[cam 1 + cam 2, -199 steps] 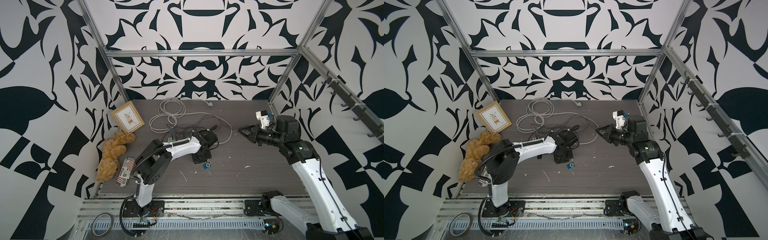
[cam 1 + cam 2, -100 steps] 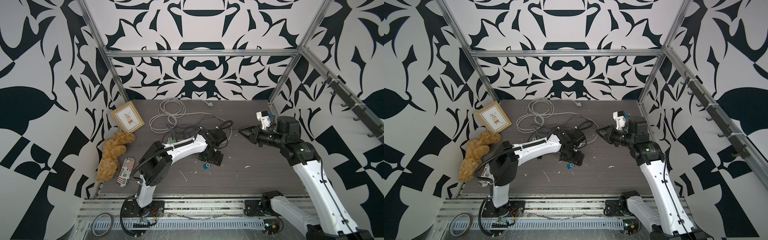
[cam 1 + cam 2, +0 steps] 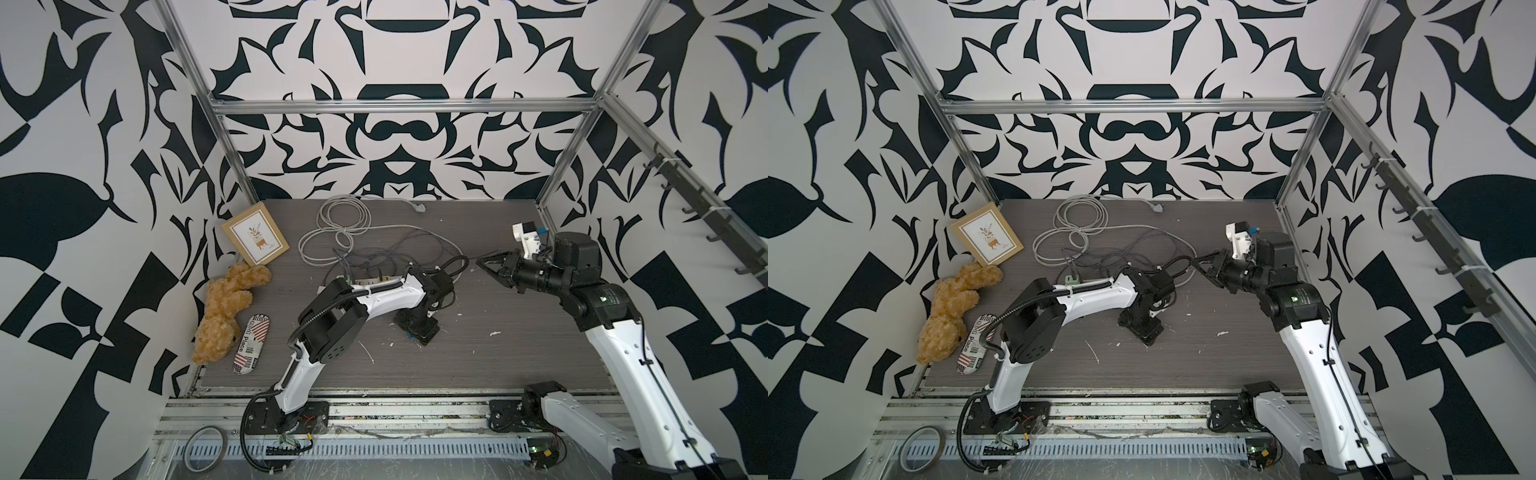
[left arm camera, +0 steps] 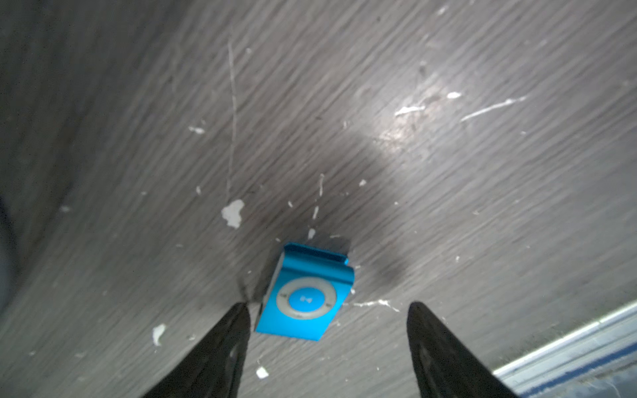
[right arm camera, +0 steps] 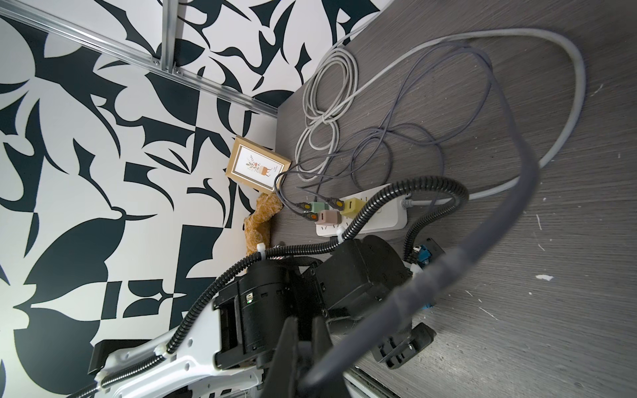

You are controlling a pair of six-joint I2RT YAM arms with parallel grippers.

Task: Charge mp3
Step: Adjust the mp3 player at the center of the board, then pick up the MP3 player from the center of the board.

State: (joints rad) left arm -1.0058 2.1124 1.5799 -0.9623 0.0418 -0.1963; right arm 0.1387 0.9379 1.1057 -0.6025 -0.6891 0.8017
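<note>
One mp3 point(image 4: 305, 298) lies face up on the table point(image 4: 448, 155), between the wide-apart jaws of the left gripper point(image 4: 329, 305). It sits closer to one finger, and nothing seems to touch it. The step in hand looks like the pickup: the jaws should centre on the player, come down and close on its edges. The right gripper point(image 5: 305, 330) is raised off to the side, clamped on a grey cable point(image 5: 448, 272), probably the one to plug in afterwards. By count there are two grippers, one power strip point(image 5: 386, 217) and three cubes: green point(image 5: 319, 206), yellow point(image 5: 353, 206), pink point(image 5: 327, 217).
</note>
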